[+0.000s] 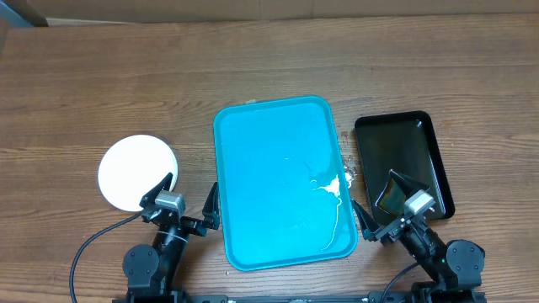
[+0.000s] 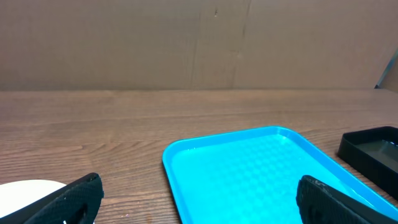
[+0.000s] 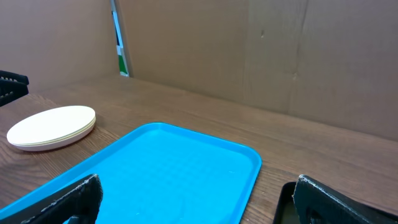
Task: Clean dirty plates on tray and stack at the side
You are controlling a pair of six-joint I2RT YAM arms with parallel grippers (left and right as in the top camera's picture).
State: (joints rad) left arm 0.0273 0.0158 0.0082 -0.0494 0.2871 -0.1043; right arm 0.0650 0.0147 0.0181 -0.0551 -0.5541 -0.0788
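1. The tray [image 1: 261,168] lies on the wooden table [image 1: 101,76] straight ahead of me. Its long axis runs from my side toward the far edge, and the far end leans a little to my left.
2. The plates [image 1: 135,168] sit in one stack on the table left of the tray, apart from its rim and level with its middle.
3. My left pincer [image 1: 185,200] hangs between that stack and the tray's near left corner, fingers spread wide with nothing between them.
4. My right pincer [image 1: 381,206] hangs just right of the tray's near right corner, fingers likewise apart and empty.
5. A black tray [image 1: 413,139] lies right of the tray and roughly parallel to it, with a strip of table between them.
6. A white streak [image 1: 333,187] shows on the tray near its right rim; I cannot tell whether it is glare or residue.
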